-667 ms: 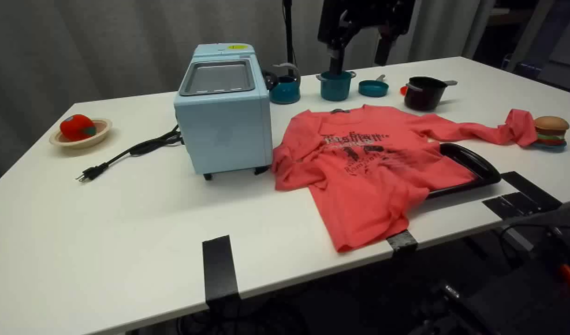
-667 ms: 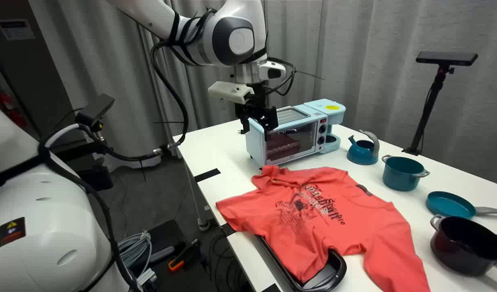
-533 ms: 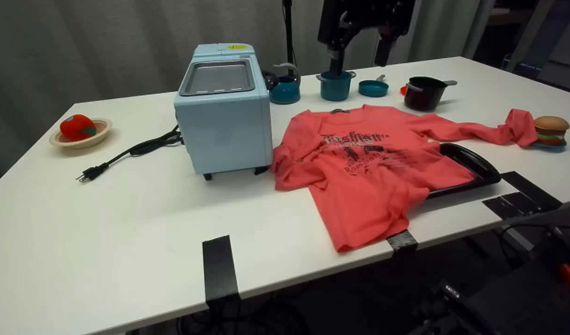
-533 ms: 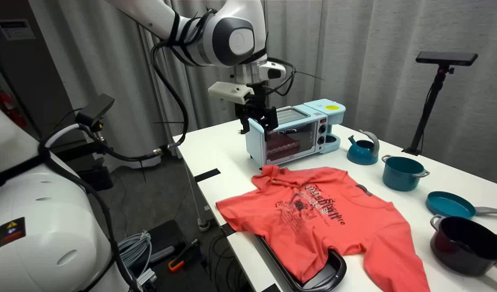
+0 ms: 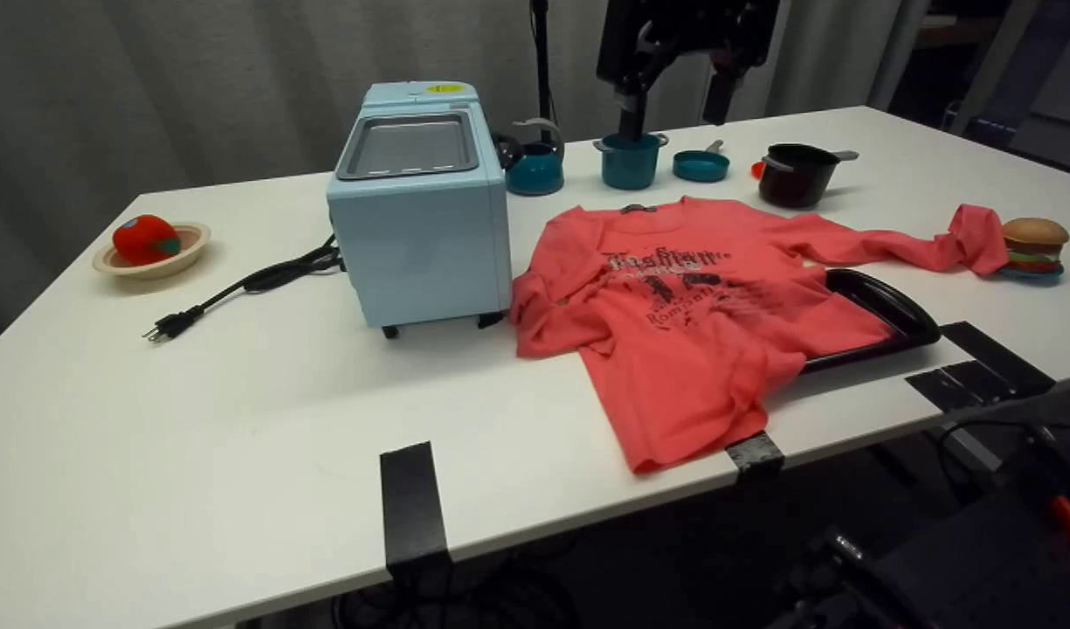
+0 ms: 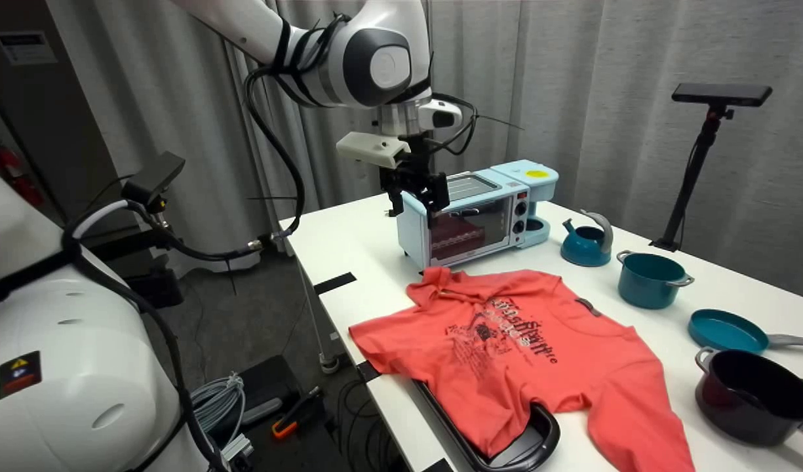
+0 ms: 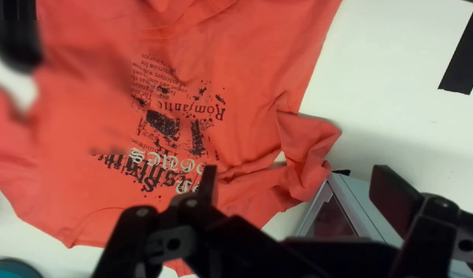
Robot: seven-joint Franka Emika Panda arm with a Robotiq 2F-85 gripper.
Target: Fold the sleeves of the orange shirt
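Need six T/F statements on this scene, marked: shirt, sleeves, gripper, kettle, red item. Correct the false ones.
1. The orange shirt drapes over part of the black tray. True.
2. The oven-side sleeve lies flat and straight. False: it is bunched and bent.
3. The outstretched sleeve ends beside the toy burger. True.
4. The gripper is open, holding nothing. True.
5. The teal kettle stands inside the black tray. False: it stands between the light-blue oven and the teal pot.
6. The round red item rests on the light-blue oven. False: it sits in the beige dish.
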